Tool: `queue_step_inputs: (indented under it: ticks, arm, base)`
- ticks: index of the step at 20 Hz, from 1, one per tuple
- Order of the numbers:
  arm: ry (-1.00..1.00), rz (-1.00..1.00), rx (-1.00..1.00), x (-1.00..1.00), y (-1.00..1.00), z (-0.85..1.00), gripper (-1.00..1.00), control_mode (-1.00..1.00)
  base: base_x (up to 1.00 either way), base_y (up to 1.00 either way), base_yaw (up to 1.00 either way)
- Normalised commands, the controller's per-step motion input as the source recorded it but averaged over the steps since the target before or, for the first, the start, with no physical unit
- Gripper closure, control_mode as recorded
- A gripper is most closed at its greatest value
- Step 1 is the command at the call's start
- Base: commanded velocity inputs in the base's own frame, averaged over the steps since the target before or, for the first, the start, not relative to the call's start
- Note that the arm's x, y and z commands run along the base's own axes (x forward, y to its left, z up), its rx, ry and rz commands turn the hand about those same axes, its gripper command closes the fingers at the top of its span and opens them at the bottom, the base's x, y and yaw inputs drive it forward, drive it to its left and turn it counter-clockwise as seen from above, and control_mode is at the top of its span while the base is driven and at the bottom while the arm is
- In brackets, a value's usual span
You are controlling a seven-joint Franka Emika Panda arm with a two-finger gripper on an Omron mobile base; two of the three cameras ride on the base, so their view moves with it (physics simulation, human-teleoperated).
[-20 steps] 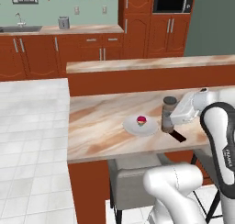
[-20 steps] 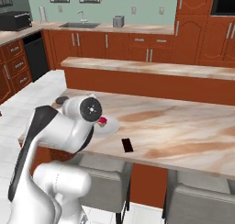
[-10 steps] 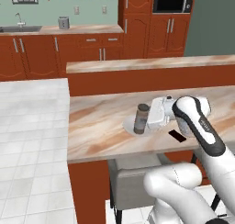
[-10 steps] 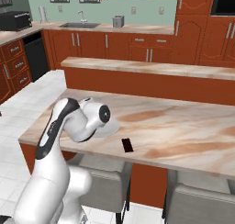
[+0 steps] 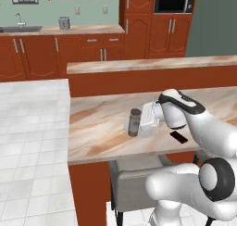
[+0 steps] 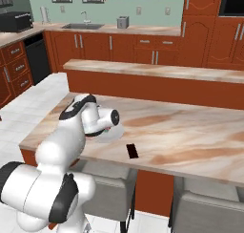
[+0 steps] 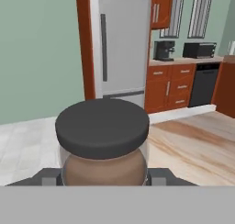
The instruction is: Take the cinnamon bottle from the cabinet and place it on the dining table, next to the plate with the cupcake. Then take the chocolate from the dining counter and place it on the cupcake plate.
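Marbled dining table (image 5: 102,128), red-brown cabs.

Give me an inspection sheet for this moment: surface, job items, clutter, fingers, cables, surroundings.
Surface: marbled dining table, bare ahead of the bottle.
Job's things: cinnamon bottle upright at the table, plate mostly hidden behind the arm; chocolate flat on the table, apart from the plate; cupcake hidden.
Clutter: nothing seen.
Gripper: fingers closed on the bottle.
Cables: nothing seen.
Surroundings: raised ledge, chairs, sink, fridge.
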Motion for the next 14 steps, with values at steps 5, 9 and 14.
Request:
queue_step_inputs:
  ticks: [5,9,14]
  arm:
    - [0.00,0.05,-0.01,0.47,0.07,-0.67,1.00,-1.00]
    - [0.00,0.03,0.00,0.47,0.19,-0.47,1.00,-1.00]
    - [0.00,0.02,0.00,0.43,0.20,-0.23,1.00,-1.00]
  base:
    - [0.00,0.00,0.00]
    - [0.00,0.00,0.00]
    - [0.00,0.00,0.00]
